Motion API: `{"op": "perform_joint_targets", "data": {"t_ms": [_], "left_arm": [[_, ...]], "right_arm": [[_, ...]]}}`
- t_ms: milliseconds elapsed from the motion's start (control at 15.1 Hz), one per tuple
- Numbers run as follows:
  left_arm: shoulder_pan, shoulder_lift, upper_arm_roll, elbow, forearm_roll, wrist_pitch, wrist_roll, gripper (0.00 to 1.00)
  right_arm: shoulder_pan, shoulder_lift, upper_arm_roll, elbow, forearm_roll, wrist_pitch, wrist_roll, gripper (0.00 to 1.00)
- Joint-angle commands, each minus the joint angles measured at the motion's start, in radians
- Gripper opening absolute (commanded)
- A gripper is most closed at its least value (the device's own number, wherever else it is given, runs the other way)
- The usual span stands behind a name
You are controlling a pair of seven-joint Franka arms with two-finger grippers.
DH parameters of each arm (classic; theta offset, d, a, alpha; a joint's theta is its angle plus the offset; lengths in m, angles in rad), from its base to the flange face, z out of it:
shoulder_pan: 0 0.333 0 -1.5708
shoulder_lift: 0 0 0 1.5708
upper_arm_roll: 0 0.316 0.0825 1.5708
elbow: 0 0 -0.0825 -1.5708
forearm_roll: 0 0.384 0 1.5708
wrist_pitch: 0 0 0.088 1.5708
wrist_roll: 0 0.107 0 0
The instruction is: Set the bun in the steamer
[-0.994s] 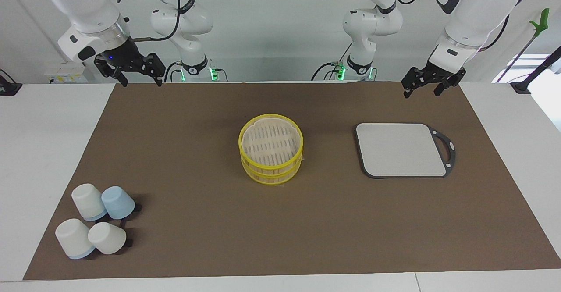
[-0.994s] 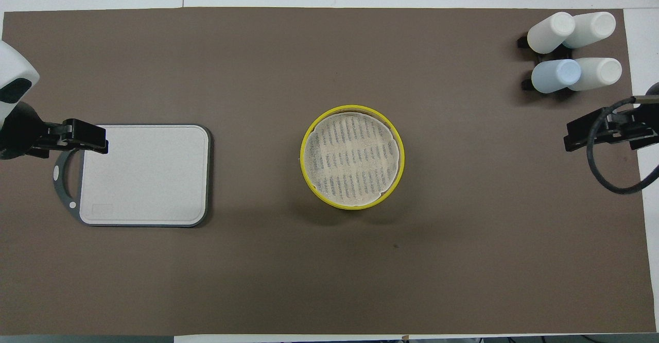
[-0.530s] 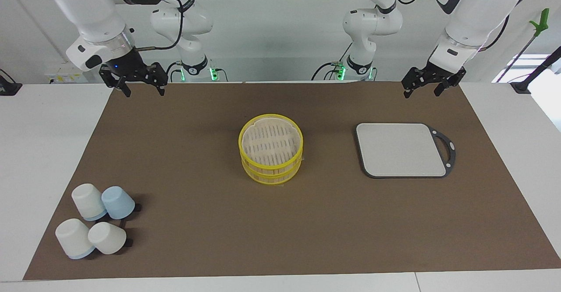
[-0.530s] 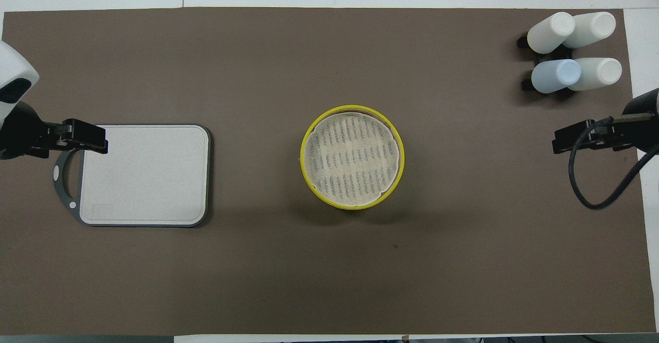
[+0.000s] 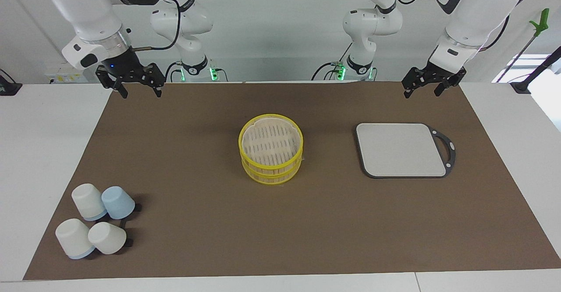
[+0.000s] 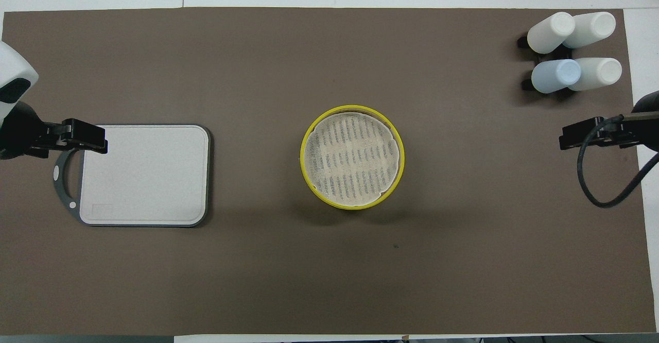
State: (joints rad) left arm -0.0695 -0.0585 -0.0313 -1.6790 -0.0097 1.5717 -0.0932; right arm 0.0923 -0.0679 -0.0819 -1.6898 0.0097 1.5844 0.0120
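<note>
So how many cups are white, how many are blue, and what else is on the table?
White cups: 3
Blue cups: 1
Yellow steamer baskets, stacked: 2
Cutting boards: 1
Buns: 0 in view
Total: 7

Facing camera looks down across the table at the robots; overhead looks steeply down; both share the steamer [image 5: 271,154].

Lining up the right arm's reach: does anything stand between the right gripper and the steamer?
Nothing visible does. Only bare mat lies between the open right gripper and the steamer in the middle. The cups sit off that line, farther from the robots. No bun shows in either view.
</note>
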Motion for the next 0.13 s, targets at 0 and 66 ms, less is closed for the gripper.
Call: {"op": "perform_joint_targets", "data": {"t_ms": [0,66], "left_arm": [[-0.003,-0.003,0.01,0.009,-0.015,-0.002,0.016,1.0],[-0.003,-0.003,0.01,0.01,-0.015,-0.002,0.016,1.0]], "right_arm": [[0.004,-0.01,-0.007,-0.024,-0.008,0.032,-0.021,1.0],[0.006,-0.01,-0.007,-0.024,-0.01,0.032,-0.021,1.0]]}}
